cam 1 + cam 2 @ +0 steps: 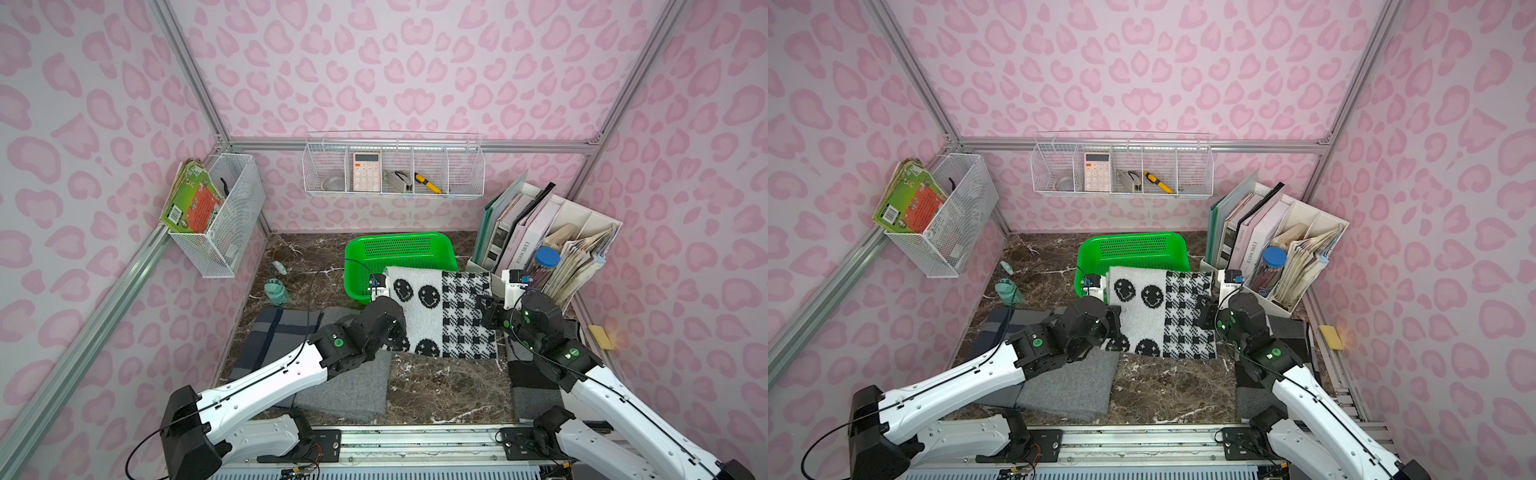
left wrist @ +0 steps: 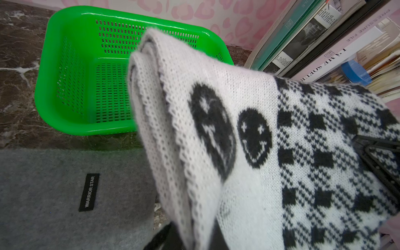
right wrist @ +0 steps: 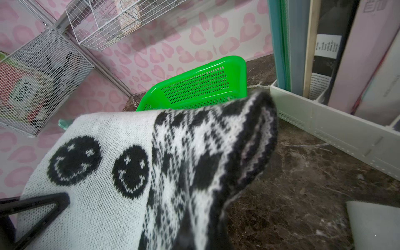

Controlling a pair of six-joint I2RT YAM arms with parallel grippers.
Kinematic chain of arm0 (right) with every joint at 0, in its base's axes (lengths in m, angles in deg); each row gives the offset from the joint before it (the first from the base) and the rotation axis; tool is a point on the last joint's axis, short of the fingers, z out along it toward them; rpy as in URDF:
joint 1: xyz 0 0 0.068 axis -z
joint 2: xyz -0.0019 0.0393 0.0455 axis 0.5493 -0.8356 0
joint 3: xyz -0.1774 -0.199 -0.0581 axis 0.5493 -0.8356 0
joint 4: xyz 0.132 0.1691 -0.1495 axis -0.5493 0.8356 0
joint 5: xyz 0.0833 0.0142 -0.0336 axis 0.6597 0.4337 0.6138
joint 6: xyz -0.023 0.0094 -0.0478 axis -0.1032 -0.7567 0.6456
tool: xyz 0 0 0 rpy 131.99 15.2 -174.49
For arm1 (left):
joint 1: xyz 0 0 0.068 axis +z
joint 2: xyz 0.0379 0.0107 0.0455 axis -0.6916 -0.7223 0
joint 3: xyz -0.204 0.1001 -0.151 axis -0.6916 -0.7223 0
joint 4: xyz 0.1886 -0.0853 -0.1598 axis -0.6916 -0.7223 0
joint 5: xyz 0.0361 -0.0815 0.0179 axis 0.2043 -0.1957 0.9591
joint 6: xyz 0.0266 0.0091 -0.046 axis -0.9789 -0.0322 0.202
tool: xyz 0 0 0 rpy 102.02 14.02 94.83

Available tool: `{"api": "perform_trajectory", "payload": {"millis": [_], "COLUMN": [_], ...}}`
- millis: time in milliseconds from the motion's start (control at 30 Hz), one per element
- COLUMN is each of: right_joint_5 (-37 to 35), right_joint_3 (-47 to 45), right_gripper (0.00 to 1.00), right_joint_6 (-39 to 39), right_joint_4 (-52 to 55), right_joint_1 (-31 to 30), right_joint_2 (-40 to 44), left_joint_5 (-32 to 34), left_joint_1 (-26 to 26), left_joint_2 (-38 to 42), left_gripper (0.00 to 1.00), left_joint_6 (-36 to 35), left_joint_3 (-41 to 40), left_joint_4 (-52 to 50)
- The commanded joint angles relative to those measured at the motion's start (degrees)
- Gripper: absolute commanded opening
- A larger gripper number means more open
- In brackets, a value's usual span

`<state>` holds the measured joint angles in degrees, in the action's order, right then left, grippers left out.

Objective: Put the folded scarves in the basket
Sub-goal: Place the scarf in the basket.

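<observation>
- Left claw (image 1: 397,321) was clamped shut on the 9 o'clock edge of the folded scarf (image 1: 440,316), with one black finger (image 3: 39,204) lying on the knit near the smiley faces.
- Right claw (image 1: 485,306) was clamped shut on the scarf's 3 o'clock edge, on its black-and-white checked half.
- The folded scarf was white knit, with black smiley faces on its left half and a check on its right. It was stretched flat between the two claws and lifted clear of the dark marble bench (image 1: 449,395), over the middle of it.
- The basket (image 1: 397,248), bright green with perforated walls and floor, stood on the bench at 12 o'clock from the scarf, near the back wall.
- In both top views the scarf's far edge covered the basket's near rim. The scarf was not yet inside, and whether its edge hung over the rim could not be told.
- A folded grey cloth (image 1: 345,386) with a black label (image 2: 89,192) reading WARRIOR STAR lay on the bench at 7 o'clock, under the left arm. A dark plaid cloth (image 1: 274,332) touched it at 8 o'clock.
- A white file holder (image 1: 582,214) packed with books and folders stood at 2 o'clock, just beside the basket.
- A small teal bottle (image 1: 276,291) stood at 10 o'clock.
</observation>
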<state>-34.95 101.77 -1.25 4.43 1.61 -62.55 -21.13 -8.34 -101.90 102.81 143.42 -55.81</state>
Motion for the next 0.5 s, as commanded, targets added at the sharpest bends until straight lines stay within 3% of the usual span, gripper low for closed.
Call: {"api": "perform_trajectory", "payload": {"millis": [0, 467], "right_joint_5": [-2.73, -8.54], "right_joint_3": [3.03, 22.83], "right_gripper": [0.00, 0.00], "right_joint_6": [1.16, 10.09], "right_joint_4": [-0.67, -2.52], "right_joint_1": [-1.26, -4.71], "right_joint_2": [-3.08, -25.87], "left_joint_5": [0.35, -5.54], "left_joint_1": [1.57, 15.40], "left_joint_2": [-0.45, -3.76], "left_gripper": [0.00, 0.00], "left_joint_6": [-2.04, -7.57], "left_joint_3": [1.27, 9.02], "left_joint_4": [1.33, 0.58]}}
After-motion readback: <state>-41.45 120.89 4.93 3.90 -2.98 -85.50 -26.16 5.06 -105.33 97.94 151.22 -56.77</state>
